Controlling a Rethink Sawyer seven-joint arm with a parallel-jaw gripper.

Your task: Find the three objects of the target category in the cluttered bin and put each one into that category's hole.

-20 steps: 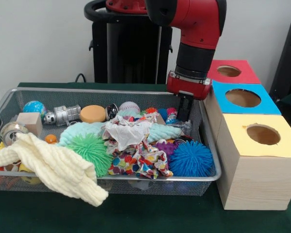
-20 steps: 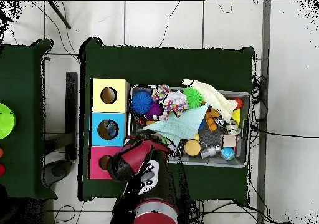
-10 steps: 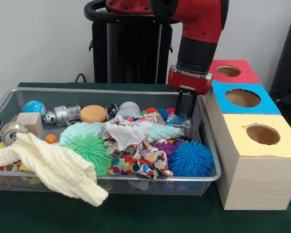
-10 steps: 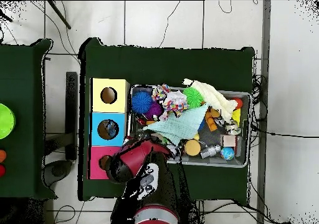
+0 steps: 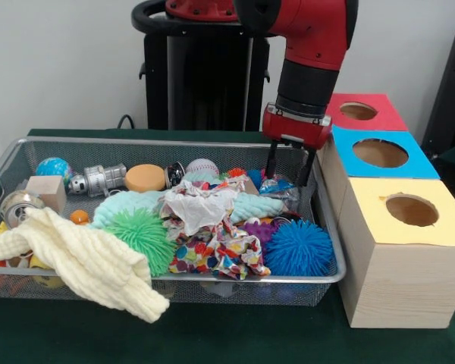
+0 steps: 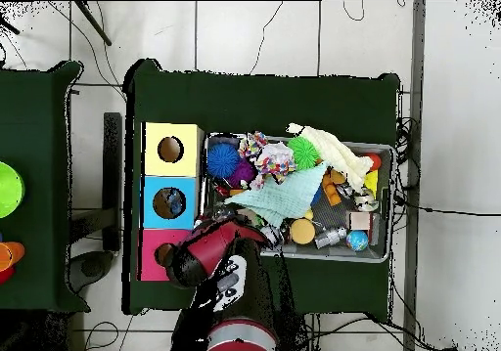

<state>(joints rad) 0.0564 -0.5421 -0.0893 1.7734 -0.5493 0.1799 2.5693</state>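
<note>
Claw [image 5: 288,173] spread apart, empty, hovering over small crinkly item [image 5: 275,186] at bin's [image 5: 167,283] two o'clock corner, possibly the target. Risk: snagging mint cloth [image 5: 136,203] or mesh wall.

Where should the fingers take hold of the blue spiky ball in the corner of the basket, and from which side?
Come straight down from above. The blue spiky ball sits close to the basket wall beside the boxes and to the front rim, so a side approach looks blocked. Its top is bare. The gripper should probably close across the round middle, between the purple spiky ball side and the wall side.
</note>
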